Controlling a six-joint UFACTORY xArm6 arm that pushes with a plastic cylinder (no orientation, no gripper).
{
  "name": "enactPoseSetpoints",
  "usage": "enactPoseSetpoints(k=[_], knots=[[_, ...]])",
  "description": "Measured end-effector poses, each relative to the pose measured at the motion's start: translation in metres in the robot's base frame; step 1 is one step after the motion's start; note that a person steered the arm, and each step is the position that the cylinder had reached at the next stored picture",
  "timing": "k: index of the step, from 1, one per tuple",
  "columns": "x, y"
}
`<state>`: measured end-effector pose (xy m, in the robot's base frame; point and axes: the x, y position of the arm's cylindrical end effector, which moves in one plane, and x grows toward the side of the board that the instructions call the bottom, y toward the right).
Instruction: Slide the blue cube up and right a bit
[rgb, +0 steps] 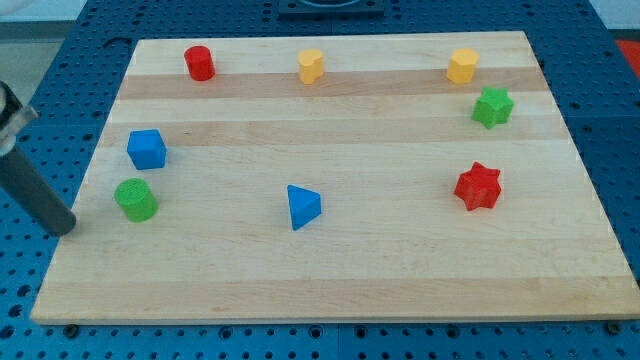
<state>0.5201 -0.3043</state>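
Note:
The blue cube (147, 149) sits near the left edge of the wooden board (330, 270). My tip (64, 226) is at the view's left, just off the board's left edge, below and to the left of the blue cube and left of the green cylinder (135, 199). It touches no block.
A red cylinder (200, 63) is at the top left. Two yellow blocks (311, 66) (462, 65) lie along the top. A green star (492, 107) and a red star (478, 186) are at the right. A blue triangle (302, 206) is at the middle.

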Motion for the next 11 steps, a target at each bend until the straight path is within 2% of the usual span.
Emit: enactPoseSetpoints(k=[1,3,7,9,11], knots=[[-0.016,0.015],[-0.09,0.029],[-0.089,0.085],[-0.101,0.088],[-0.076,0.098]])
